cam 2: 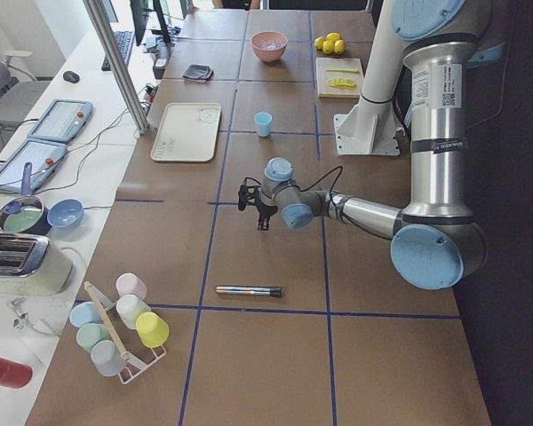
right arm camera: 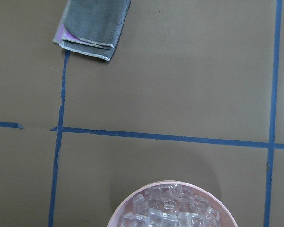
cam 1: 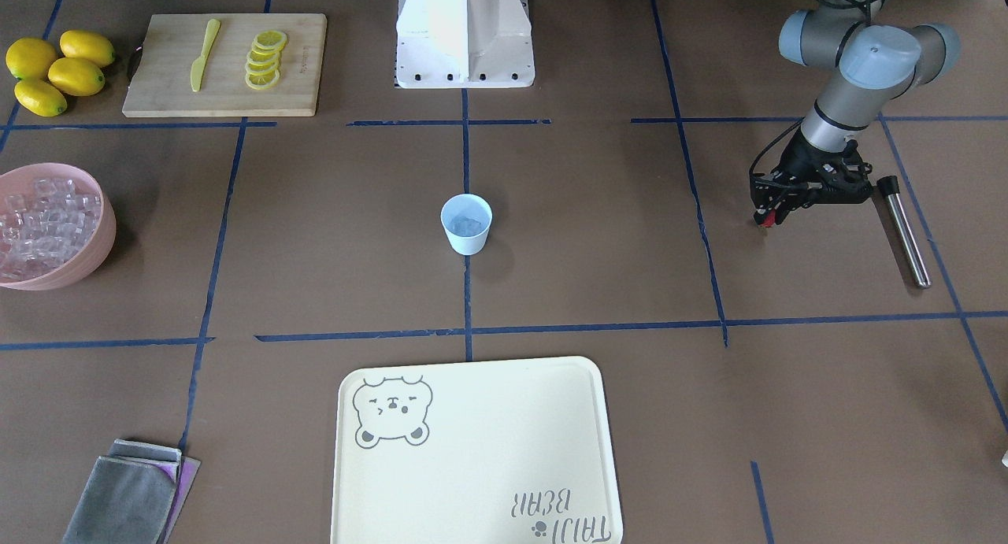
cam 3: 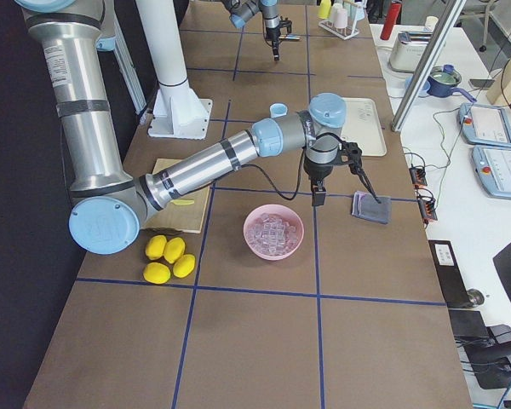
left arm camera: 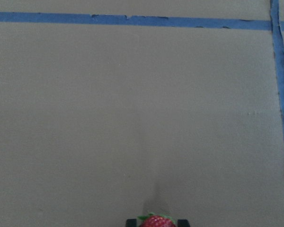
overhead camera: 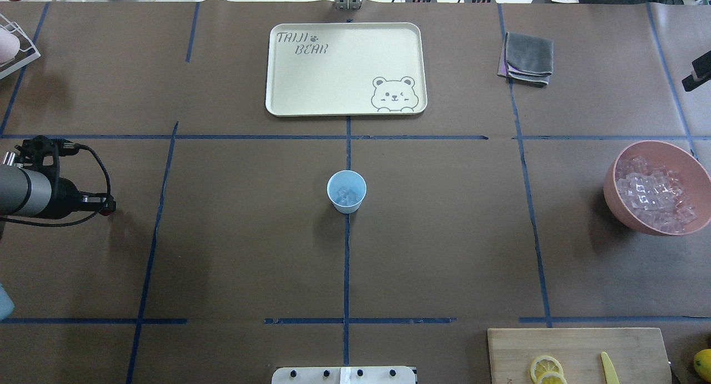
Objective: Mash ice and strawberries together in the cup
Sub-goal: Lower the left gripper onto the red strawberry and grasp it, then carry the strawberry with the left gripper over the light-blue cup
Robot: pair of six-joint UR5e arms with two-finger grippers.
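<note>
Left gripper is clamped on the strawberry over the brown table, well apart from the cup. Ice lies inside the cup, at table centre. Right gripper hangs near the pink bowl; it is wide open.

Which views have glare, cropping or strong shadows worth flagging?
Front-facing: the white base is partly blown out by glare. Overhead: even light, the cup casts only a soft shadow. Left wrist: the strawberry is cropped by the bottom edge. Right wrist: sharp, but the bowl is cut off at the bottom.
</note>
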